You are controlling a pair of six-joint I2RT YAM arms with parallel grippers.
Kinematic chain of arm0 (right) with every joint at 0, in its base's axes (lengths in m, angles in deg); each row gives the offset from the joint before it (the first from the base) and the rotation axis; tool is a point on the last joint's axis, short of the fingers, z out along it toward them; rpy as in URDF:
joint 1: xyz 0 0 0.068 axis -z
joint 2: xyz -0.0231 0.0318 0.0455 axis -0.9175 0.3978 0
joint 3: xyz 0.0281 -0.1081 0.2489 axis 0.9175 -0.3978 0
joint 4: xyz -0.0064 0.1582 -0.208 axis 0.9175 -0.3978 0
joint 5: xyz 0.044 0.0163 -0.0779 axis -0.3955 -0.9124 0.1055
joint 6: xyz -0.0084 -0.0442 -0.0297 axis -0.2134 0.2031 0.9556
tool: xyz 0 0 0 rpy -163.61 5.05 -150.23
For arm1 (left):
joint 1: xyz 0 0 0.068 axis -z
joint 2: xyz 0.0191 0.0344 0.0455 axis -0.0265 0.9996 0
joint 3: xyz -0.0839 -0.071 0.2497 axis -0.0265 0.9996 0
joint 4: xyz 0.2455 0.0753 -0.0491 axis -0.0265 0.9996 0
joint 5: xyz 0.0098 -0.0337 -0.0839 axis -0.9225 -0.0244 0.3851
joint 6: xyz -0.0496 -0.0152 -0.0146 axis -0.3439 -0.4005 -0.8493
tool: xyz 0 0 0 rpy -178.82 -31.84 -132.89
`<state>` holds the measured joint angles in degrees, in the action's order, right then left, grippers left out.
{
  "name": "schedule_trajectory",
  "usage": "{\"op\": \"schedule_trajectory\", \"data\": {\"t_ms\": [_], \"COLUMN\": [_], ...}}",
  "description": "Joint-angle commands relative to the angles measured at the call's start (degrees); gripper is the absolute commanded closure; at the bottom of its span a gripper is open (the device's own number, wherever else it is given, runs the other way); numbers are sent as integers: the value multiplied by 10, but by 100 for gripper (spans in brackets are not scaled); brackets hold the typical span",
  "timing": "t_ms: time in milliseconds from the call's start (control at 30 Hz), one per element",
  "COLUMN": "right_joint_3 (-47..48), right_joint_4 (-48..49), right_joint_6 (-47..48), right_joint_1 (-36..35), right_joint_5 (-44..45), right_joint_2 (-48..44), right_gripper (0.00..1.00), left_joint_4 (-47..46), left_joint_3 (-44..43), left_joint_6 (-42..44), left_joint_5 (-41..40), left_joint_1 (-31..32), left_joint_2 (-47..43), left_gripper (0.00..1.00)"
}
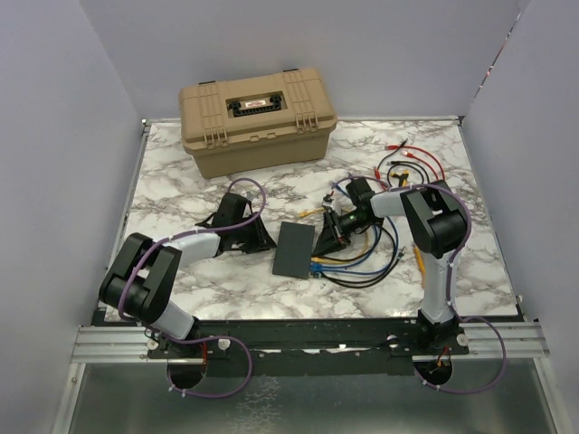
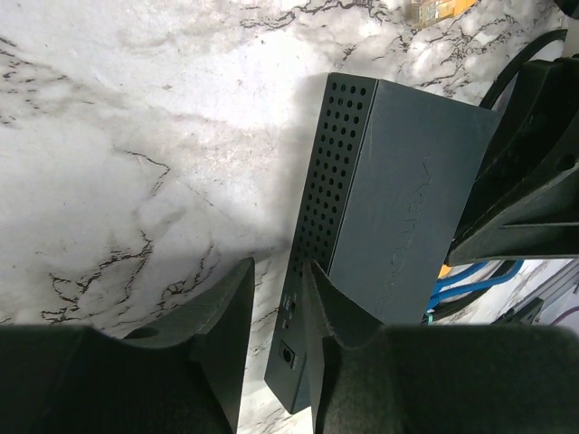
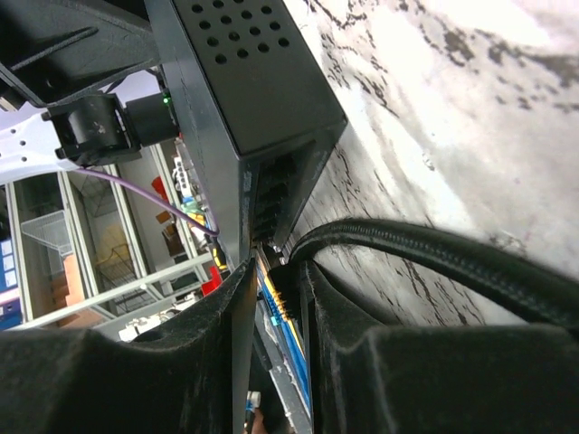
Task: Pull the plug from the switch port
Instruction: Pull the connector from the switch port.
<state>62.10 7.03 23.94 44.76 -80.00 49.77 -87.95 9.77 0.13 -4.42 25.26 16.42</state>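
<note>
The switch [image 1: 294, 249], a flat matte-black box, lies on the marble between both arms. In the left wrist view the switch [image 2: 407, 199] shows its perforated side. My left gripper [image 2: 276, 271] stands narrowly open at its near corner, with one finger [image 2: 330, 316] over the top edge. The other finger stays off on the marble and pinches nothing. In the right wrist view a black plug [image 3: 289, 280] on a braided black cable [image 3: 452, 262] sits at the switch's [image 3: 244, 72] port row. My right gripper [image 3: 276, 271] is narrowed round the plug, one pad against it and a sliver of gap on the other side.
A tan toolbox [image 1: 258, 117] stands at the back. Blue and black cables [image 1: 353, 262] loop from the switch's right end, and red and black clip leads [image 1: 412, 158] lie at the back right. The left gripper [image 1: 260, 237] and right gripper [image 1: 327, 240] flank the switch closely.
</note>
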Motion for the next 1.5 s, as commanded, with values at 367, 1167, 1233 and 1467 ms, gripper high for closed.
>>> {"op": "schedule_trajectory", "data": {"t_ms": [367, 1167, 1233, 1467], "right_joint_3": [-14, 0, 2, -4], "right_joint_4": [17, 22, 17, 17], "right_joint_6": [-11, -21, -16, -15], "right_joint_1": [-11, -26, -26, -26], "right_joint_5": [16, 12, 12, 18], "right_joint_2": [28, 38, 36, 17], "right_gripper": [66, 72, 68, 60], "left_joint_4": [50, 7, 7, 19], "left_joint_3": [3, -7, -9, -9], "left_joint_6": [17, 13, 13, 11], "left_joint_5": [-13, 17, 17, 2], "left_joint_1": [5, 32, 33, 34], "left_joint_2": [1, 23, 27, 36], "left_gripper": [50, 57, 60, 88]}}
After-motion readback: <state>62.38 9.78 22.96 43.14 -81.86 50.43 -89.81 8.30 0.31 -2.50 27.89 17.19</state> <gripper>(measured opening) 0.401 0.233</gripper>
